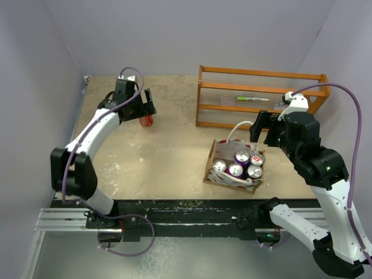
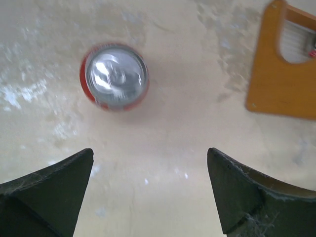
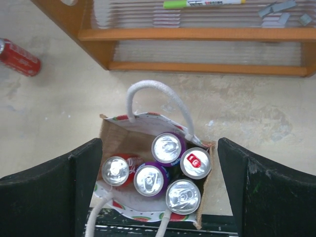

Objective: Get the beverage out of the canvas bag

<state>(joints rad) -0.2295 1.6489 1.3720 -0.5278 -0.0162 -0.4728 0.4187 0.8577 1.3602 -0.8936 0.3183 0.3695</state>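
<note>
The canvas bag (image 1: 210,165) stands near the table's front edge, with tan sides, white handles and a watermelon-print rim; it also shows in the right wrist view (image 3: 116,138). Several upright cans sit inside it, two purple (image 3: 168,148) and one red (image 3: 116,170) among them. A red can (image 1: 146,120) stands on the table at the back left, seen from above in the left wrist view (image 2: 115,76). My left gripper (image 1: 141,105) is open and empty just above and beside that can (image 2: 150,158). My right gripper (image 1: 263,129) is open and empty above the bag's right side (image 3: 160,148).
An orange wooden rack (image 1: 258,96) stands at the back right, holding a green marker (image 3: 203,3) and small grey clips. Its end panel (image 2: 284,64) shows in the left wrist view. Purple walls close in on three sides.
</note>
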